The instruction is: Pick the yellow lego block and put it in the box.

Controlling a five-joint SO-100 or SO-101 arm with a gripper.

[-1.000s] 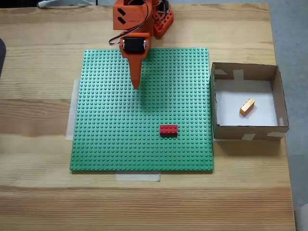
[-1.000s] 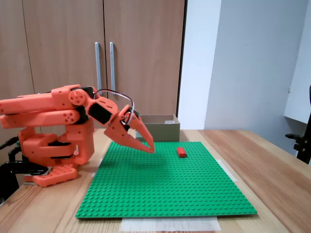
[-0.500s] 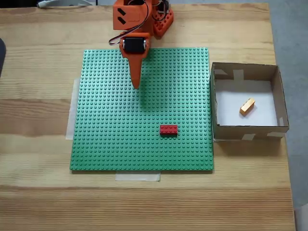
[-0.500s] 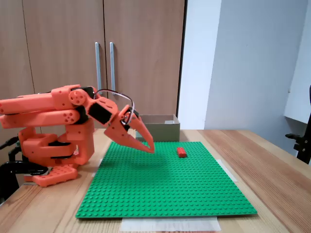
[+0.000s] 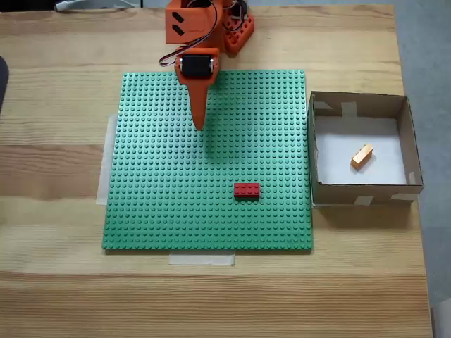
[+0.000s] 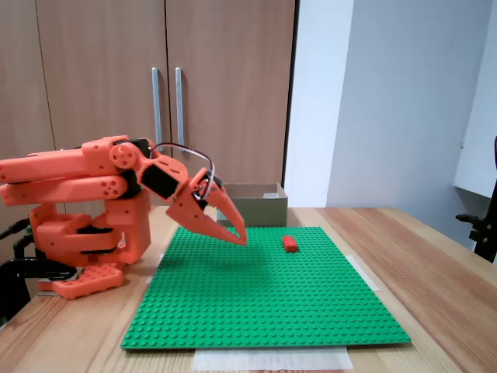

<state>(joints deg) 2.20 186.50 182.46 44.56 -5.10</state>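
Observation:
The yellow lego block (image 5: 362, 155) lies tilted on the white floor of the box (image 5: 321, 188), which stands at the right of the green baseplate in a fixed view. From the side, the box (image 6: 256, 206) stands behind the baseplate. My orange gripper (image 5: 199, 125) hovers over the upper middle of the baseplate, far to the left of the box, shut with nothing in it. In the side-on fixed view the gripper (image 6: 240, 238) points down at the plate with its jaws together.
A red brick (image 5: 246, 189) sits on the green baseplate (image 5: 155, 211), also seen from the side as the red brick (image 6: 290, 243). The arm's base (image 6: 85, 241) stands at the plate's far edge. Bare wooden table (image 5: 56, 141) surrounds the plate.

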